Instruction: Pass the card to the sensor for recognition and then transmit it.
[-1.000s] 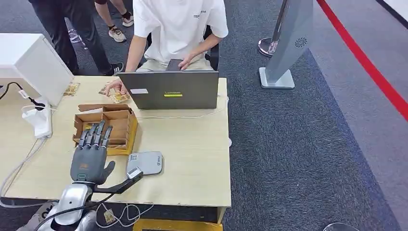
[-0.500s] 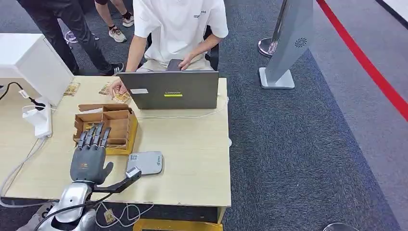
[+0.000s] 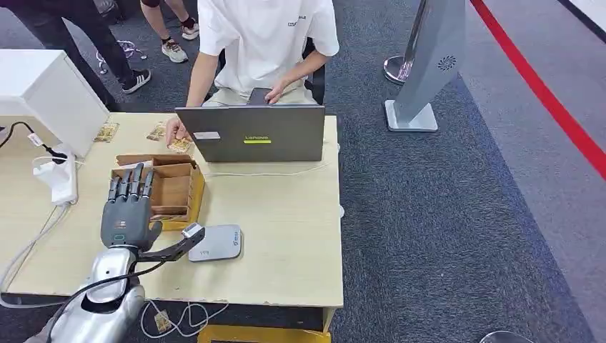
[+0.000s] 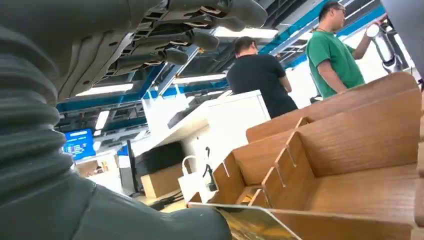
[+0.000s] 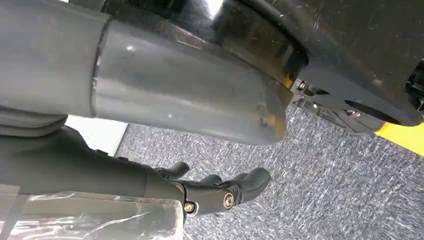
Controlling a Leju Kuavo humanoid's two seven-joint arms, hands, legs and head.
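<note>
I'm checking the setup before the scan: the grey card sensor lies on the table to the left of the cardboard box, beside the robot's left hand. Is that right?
Not quite. The head view shows the grey card sensor lying on the table in front of the cardboard box, off its right corner on the robot's side, not to its left. It does lie beside the left hand.

Brown cardboard box (image 3: 171, 187), pale matt wood table (image 3: 286, 236), rough grey carpet (image 3: 443, 214).

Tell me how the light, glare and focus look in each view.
Head view: even, soft light, sharp all over, faint shadows under the laptop. Left wrist view: bright ceiling lamps glare behind the left hand, which sits close and soft, while the box is clear. Right wrist view: the right hand is dark and the carpet grainy.
</note>
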